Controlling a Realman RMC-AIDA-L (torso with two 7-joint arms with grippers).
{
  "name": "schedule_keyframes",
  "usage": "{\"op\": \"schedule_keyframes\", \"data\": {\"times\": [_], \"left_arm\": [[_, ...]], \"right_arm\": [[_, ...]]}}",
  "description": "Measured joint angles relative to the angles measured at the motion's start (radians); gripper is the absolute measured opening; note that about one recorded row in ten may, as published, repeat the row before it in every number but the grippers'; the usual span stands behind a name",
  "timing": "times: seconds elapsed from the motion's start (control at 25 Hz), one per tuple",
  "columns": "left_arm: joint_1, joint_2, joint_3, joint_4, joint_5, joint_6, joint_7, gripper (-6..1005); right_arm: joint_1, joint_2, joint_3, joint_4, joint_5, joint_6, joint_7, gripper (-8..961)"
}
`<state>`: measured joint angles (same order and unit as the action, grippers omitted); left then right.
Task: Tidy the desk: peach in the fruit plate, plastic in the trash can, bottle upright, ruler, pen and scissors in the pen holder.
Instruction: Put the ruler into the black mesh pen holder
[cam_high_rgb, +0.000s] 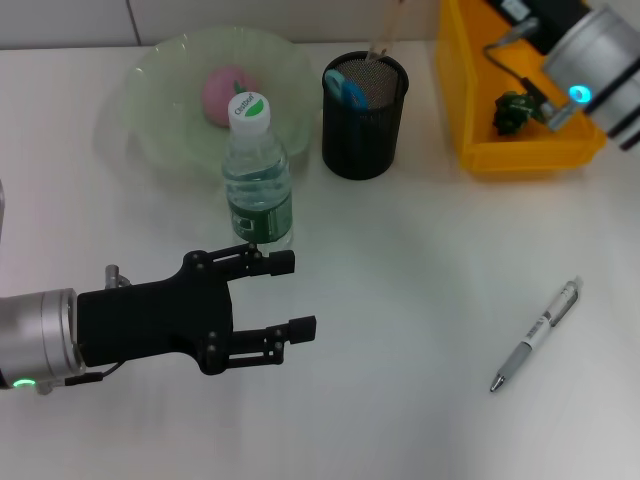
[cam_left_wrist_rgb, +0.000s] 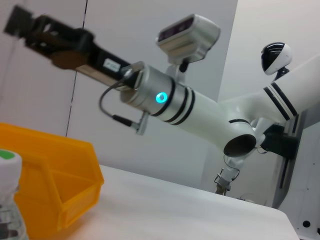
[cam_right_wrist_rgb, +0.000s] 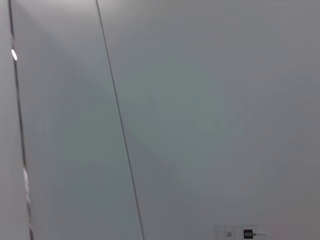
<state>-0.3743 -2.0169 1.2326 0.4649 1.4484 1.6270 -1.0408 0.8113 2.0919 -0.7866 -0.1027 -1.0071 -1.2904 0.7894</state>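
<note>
A clear water bottle (cam_high_rgb: 256, 180) with a white and green cap stands upright in front of the green glass fruit plate (cam_high_rgb: 160, 90), which holds a pink peach (cam_high_rgb: 222, 95). My left gripper (cam_high_rgb: 300, 295) is open and empty, just in front of the bottle's base. The black mesh pen holder (cam_high_rgb: 365, 125) holds blue-handled scissors (cam_high_rgb: 350, 90) and a ruler (cam_high_rgb: 385, 35). A grey pen (cam_high_rgb: 537, 335) lies on the table at the right. A green piece of plastic (cam_high_rgb: 513, 112) lies in the yellow bin (cam_high_rgb: 480, 150). My right gripper (cam_high_rgb: 528, 14) is above the bin, mostly cut off.
The white table (cam_high_rgb: 400, 300) stretches between my left gripper and the pen. In the left wrist view the bottle cap (cam_left_wrist_rgb: 7, 160), the yellow bin (cam_left_wrist_rgb: 60, 185) and my right arm (cam_left_wrist_rgb: 165, 100) show against a grey wall.
</note>
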Motion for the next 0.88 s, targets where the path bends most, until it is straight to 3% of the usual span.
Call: {"op": "schedule_keyframes", "data": {"times": [0.44,0.88], "left_arm": [[0.0,0.0,-0.01,0.0,0.002,0.0,-0.002,769],[-0.005,0.0,-0.01,0.003,0.003,0.002,-0.005,769]], "right_arm": [[0.097,0.0,-0.019,0.063,-0.004,0.202,-0.067,482],[0.091,0.0,-0.037,0.064,-0.006,0.201,-0.04,518]]}}
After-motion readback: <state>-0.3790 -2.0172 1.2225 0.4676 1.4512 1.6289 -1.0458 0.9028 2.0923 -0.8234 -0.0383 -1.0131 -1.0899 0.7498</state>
